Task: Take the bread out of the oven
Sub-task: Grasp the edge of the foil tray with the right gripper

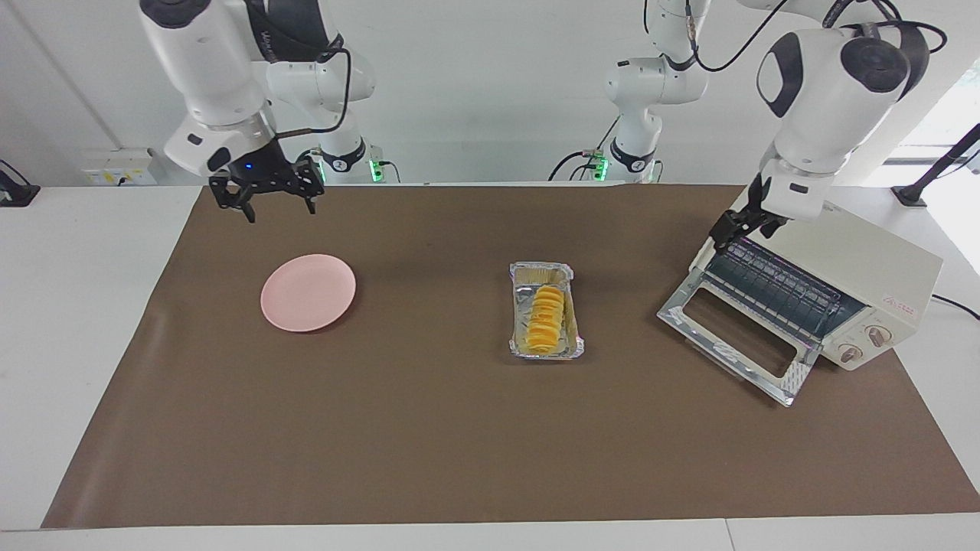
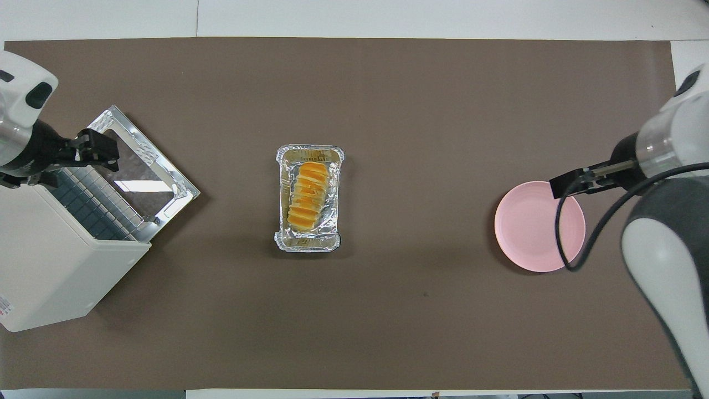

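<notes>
The bread is a ridged golden-yellow loaf. It lies in a crinkled foil tray on the brown mat at the middle of the table, apart from the oven; it also shows in the overhead view. The cream-white oven stands at the left arm's end, its glass door dropped open and its wire rack bare. My left gripper hangs at the oven's upper front corner, over the opening. My right gripper is open and empty, raised over the mat by the pink plate.
A round pink plate lies on the mat toward the right arm's end. The oven's open door juts out over the mat toward the foil tray. A brown mat covers most of the table.
</notes>
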Available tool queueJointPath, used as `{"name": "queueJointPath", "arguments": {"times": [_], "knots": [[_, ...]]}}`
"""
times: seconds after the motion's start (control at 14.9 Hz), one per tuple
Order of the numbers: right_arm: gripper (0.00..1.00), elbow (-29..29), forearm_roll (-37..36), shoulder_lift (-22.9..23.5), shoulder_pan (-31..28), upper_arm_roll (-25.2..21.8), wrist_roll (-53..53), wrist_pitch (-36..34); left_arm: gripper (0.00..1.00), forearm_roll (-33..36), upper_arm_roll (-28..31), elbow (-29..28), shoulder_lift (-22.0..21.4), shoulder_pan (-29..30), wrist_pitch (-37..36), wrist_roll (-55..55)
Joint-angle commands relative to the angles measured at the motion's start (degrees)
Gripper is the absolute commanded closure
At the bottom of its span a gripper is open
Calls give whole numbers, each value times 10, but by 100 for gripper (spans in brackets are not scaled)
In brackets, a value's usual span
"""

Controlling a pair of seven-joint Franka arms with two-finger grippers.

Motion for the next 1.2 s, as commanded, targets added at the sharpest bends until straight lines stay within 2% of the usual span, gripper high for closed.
{"name": "queueJointPath", "arguments": {"times": [0.0, 0.13, 0.33, 0.4, 0.47, 0.6, 0.74, 0.94, 1.14], "knots": [[0, -3, 20, 49, 58, 1, 104, 55, 0, -8, -5, -17, -30, 24, -58, 80], [0, 2, 25, 89, 104, 0, 184, 100, 0, -8, -6, -22, -48, 46, -81, 94], [0, 26, 26, 150, 179, 0, 301, 152, 0, -9, -7, -37, -64, 45, -86, 93], [0, 48, 20, 205, 218, -1, 369, 173, 0, -11, -7, -38, -64, 36, -86, 91], [0, 107, 15, 259, 234, -2, 401, 170, 0, -11, -8, -47, -67, 31, -80, 88], [0, 174, 14, 331, 255, -4, 446, 173, 0, -11, -8, -49, -69, 27, -77, 89], [0, 190, 14, 353, 257, -4, 451, 185, 0, -11, -9, -45, -62, 25, -60, 92], [0, 181, 0, 369, 260, -2, 451, 220, 0, -20, -9, -43, -45, 24, -54, 92], [0, 173, -7, 375, 261, -3, 449, 226, 0, -23, -9, -50, -47, 22, -50, 91]]}}
